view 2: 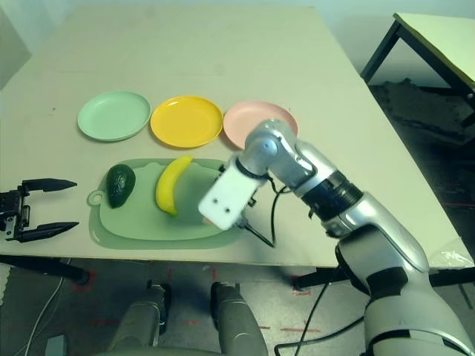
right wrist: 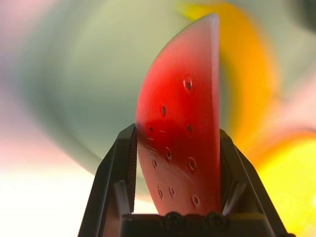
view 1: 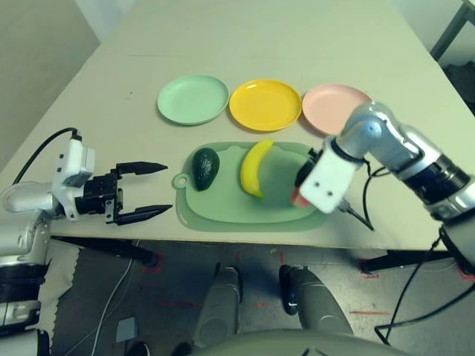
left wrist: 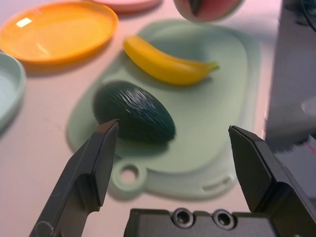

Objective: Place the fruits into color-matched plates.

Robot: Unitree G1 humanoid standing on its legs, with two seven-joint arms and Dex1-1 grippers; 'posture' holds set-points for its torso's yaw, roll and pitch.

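Right gripper (right wrist: 173, 148) is clamped on the watermelon wedge (right wrist: 180, 128), held just above the right end of the green cutting board (view 1: 223, 204), which sits at the table's (view 1: 245, 44) near edge. Avocado (view 1: 205, 167) lies at the board's left end, banana (view 1: 255, 167) in its middle. Behind the board, toward the table's middle, sit the mint green plate (view 1: 193, 99), yellow plate (view 1: 265, 104) and pink plate (view 1: 330, 105). Left gripper (view 1: 141, 191) hovers at the near edge left of the board, fingers wide apart. No writing to read.
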